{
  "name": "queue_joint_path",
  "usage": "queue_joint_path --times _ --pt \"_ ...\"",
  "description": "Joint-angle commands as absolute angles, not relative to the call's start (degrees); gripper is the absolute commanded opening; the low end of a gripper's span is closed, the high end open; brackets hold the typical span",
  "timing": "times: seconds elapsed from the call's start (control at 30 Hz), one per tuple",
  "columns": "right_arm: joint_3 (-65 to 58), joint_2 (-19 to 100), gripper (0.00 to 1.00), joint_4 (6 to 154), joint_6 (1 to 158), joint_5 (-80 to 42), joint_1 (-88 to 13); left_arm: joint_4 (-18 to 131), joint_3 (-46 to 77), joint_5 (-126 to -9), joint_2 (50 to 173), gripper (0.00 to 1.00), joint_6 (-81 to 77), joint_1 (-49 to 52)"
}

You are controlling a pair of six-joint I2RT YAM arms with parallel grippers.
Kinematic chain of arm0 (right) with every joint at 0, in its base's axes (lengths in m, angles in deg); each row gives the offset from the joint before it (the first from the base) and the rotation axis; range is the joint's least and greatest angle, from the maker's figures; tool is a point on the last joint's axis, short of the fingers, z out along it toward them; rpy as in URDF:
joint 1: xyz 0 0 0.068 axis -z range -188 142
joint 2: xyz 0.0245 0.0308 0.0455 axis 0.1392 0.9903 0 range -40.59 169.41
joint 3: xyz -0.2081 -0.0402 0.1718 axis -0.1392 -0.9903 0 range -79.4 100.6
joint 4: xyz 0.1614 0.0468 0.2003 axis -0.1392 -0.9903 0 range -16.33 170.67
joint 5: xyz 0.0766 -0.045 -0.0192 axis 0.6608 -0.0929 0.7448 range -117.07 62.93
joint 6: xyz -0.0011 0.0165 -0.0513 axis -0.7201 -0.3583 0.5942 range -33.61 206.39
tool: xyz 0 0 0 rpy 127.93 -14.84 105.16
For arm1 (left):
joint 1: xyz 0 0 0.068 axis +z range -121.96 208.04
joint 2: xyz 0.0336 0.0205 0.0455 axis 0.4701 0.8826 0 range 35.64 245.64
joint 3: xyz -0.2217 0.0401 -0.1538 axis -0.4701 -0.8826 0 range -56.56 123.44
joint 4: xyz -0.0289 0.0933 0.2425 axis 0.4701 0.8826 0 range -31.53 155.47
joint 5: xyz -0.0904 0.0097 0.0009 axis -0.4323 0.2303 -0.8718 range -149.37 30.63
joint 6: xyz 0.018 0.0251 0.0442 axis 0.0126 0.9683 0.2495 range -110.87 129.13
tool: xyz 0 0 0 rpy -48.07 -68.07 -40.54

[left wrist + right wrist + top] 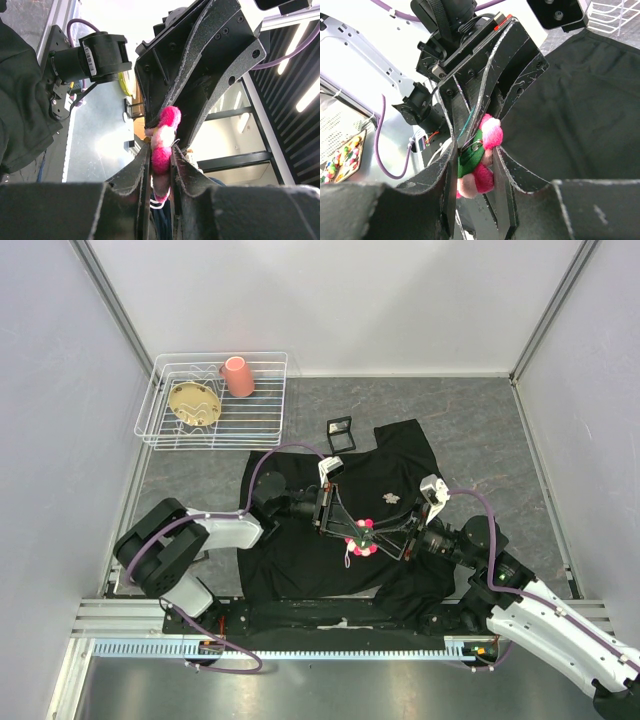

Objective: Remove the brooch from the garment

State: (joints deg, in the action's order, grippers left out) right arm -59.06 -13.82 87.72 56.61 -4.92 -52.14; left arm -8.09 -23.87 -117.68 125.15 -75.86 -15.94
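Note:
The garment (395,475) is a large black shirt spread across the middle of the table. It also shows in the left wrist view (20,100) and the right wrist view (580,110). The brooch (361,538) is a fluffy pink, white and green flower. My left gripper (352,530) comes in from the left, my right gripper (372,540) from the right. They meet tip to tip over the shirt's lower middle. The left gripper (161,150) pinches the brooch (162,142). The right gripper (474,152) clamps the brooch (479,162) too. The pin is out of the cloth.
A white wire rack (160,435) stands at the back left with a tan dish (193,403) and a pink cup (238,376) in it. A small black square frame (340,432) lies just beyond the shirt's far edge. Grey walls close in on both sides.

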Motion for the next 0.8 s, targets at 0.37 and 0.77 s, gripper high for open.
queue_joint_path --times 0.37,0.77 --pt "-60.4 -13.3 0.23 82.6 63.4 -8.6 -53.7 -18.6 -22.8 -115.2 125.5 0.02 -85.2 -15.9" --pt "-58.8 -12.2 0.42 84.3 53.6 -8.3 -53.7 -13.0 -22.5 -116.9 124.6 0.02 -76.0 -15.6"
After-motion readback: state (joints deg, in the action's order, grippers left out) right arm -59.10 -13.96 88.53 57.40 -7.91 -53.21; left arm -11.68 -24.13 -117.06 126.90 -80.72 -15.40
